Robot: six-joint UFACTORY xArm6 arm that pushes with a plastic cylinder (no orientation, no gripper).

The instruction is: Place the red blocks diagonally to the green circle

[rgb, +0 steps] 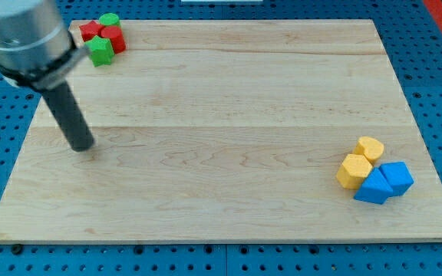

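Tool is a bare rod holding nothing, my tip [81, 145] well below the packed top-left cluster on the table [221, 115]; red blocks [102, 32] touch green circle [110, 19] and green block [100, 50], so any shove likely drags greens along or off the edge.

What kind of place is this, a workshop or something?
Probably a robotics lab bench: a wooden board lies on a blue perforated base, my tip rests on it, and small coloured blocks sit clustered in two corners.
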